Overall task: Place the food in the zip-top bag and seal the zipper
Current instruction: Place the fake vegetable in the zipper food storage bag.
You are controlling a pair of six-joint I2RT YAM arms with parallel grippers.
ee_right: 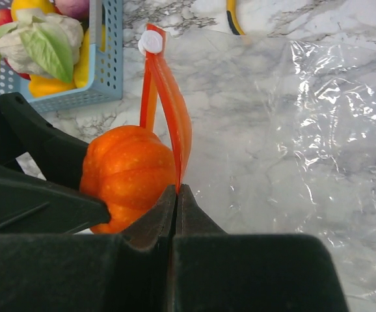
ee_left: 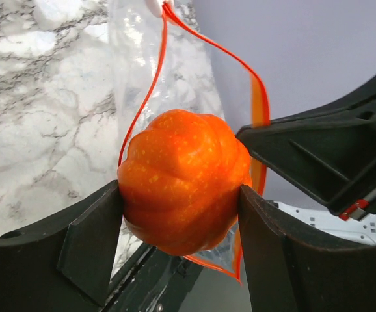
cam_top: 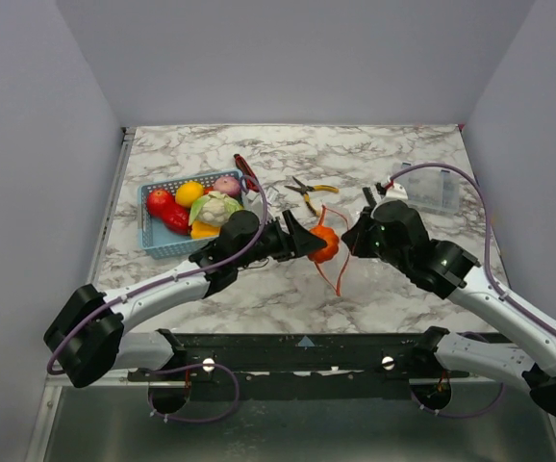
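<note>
Two grippers are meeting at mid-table. What is the left gripper (cam_top: 307,241) holding?

It is clamping an orange toy pumpkin (ee_left: 181,188), both fingers pressing on the fruit's sides, the jaws parted only as wide as the pumpkin.

And the right gripper (ee_right: 176,195)?

Its fingers are pressing fully together on the zipper (ee_right: 172,104), pinching the orange-red strip just beside the pumpkin.

Where is the zip-top bag (ee_right: 334,123) sitting?

Its crinkled clear film is showing against the marble table (cam_top: 384,298) in the right wrist view; I cannot tell whether it is resting there. The mouth is gaping: in the left wrist view the strip is looping around the pumpkin, with film showing under it.

Where is the other food lying?

A cauliflower (cam_top: 218,207), a purple onion (cam_top: 227,185) and red and yellow pieces are sitting in the blue basket (cam_top: 163,243) at the left, apart from the bag. Yellow-handled pliers (cam_top: 307,192) are lying beyond the grippers.
</note>
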